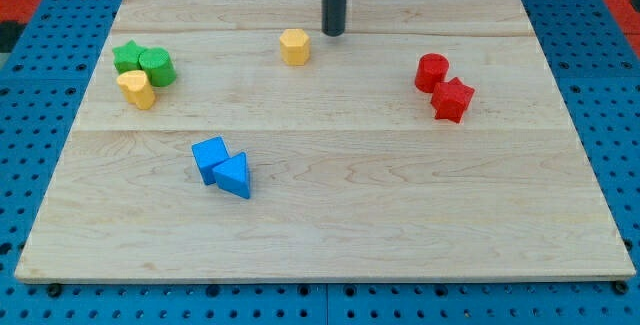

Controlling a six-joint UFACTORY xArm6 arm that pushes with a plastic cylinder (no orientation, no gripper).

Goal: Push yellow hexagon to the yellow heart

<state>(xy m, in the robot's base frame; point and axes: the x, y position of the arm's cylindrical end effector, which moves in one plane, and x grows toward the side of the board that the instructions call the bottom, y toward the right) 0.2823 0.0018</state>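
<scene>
The yellow hexagon lies near the view's top, left of centre. The yellow heart lies at the view's left, touching a green cylinder and close to a green star. My tip rests on the board just to the right of the yellow hexagon and slightly above it, with a small gap between them.
A blue cube and a blue triangle touch each other below the centre-left. A red cylinder and a red star sit together at the view's right. The wooden board lies on a blue pegboard.
</scene>
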